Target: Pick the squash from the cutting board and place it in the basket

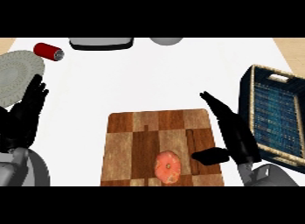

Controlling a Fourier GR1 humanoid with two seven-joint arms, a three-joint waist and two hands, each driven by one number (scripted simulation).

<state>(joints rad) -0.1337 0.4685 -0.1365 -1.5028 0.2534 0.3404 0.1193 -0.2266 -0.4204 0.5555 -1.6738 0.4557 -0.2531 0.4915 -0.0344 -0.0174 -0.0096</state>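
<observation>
1. The squash, round and orange, is lying on the cutting board, close to the board's near edge and a little right of its middle. Nothing is holding it.
2. The right hand is hovering along the board's right edge. Its fingers are stretched straight toward the far side, and its thumb is sticking out toward the squash without touching it. It is gripping nothing, and it seems to be lining up for a sideways grasp.
3. The basket, dark blue with a pale rim, is sitting at the right edge of the worktop, just beyond that hand. This is probably making for a short carry.
4. The left hand is resting open at the worktop's left edge, fingers up and holding nothing, beside a plate.
5. A red can is lying near the far left corner.
6. Two grey objects are being cut off at the far edge, and I cannot tell what they are. The right forearm is hiding the basket's near corner.
</observation>
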